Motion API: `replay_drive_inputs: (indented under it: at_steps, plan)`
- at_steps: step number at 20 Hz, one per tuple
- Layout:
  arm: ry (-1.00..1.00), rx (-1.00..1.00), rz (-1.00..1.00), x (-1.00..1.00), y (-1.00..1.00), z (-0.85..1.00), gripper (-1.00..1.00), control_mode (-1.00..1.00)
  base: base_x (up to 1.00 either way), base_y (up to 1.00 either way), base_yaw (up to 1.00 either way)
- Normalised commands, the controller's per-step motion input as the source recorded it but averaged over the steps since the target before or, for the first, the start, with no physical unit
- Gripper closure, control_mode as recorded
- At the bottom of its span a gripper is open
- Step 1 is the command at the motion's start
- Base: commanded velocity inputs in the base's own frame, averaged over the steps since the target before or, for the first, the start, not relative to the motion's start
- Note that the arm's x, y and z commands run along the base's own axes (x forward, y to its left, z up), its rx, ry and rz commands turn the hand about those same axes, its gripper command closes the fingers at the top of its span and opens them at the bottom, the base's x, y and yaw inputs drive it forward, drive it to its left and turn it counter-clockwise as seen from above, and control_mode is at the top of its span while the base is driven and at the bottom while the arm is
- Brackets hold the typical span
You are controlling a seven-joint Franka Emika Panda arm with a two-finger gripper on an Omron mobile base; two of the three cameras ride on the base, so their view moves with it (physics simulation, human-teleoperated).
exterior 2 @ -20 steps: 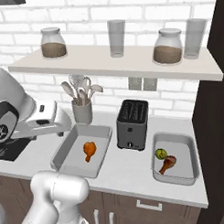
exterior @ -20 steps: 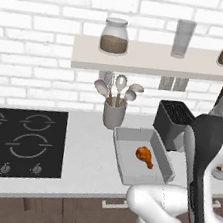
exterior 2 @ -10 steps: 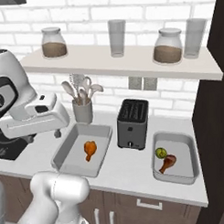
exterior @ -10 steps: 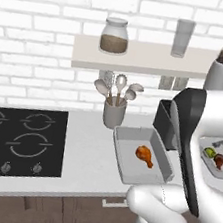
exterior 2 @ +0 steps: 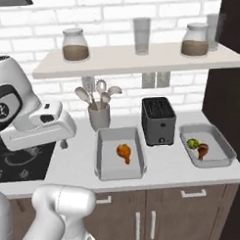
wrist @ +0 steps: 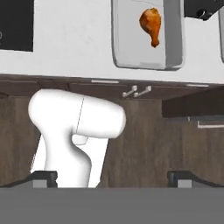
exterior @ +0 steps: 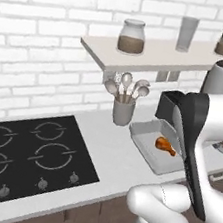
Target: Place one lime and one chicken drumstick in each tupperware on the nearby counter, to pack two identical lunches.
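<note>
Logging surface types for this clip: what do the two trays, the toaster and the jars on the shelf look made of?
Left tray and right tray: matte pale grey, plastic or metal, hard to tell; even flat shading, no gloss. Toaster: dark body, probably painted metal or plastic, with a faint sheen on its front. Jars: likely clear glass; the brown contents show through.

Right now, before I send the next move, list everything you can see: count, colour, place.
tupperwares: 2, pale grey, on counter; left, right, either side of toaster
drumsticks: 2, orange-brown, one per tray
lime: 1, green, right tray
toaster: 1, black, between trays
utensil cup: 1, grey, with spoons, by wall
cooktop: 1, black, counter left
jars: 2, brown contents, shelf
glasses: 2, clear, shelf
end effector: 1, dark tips, open, facing cabinet fronts
</note>
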Motion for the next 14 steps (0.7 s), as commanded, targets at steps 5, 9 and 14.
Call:
replay_drive_inputs:
  at_steps: [5,9,14]
  plan:
    - [0.00,0.00,0.00,0.00,0.00,0.00,-1.00,1.00,0.00,0.00,-1.00]
    - [0.00,0.00,0.00,0.00,0.00,0.00,-1.00,1.00,0.00,-0.13,-0.92]
    - [0.00,0.00,0.00,0.00,0.00,0.00,-1.00,1.00,0.22,-0.78,-0.65]
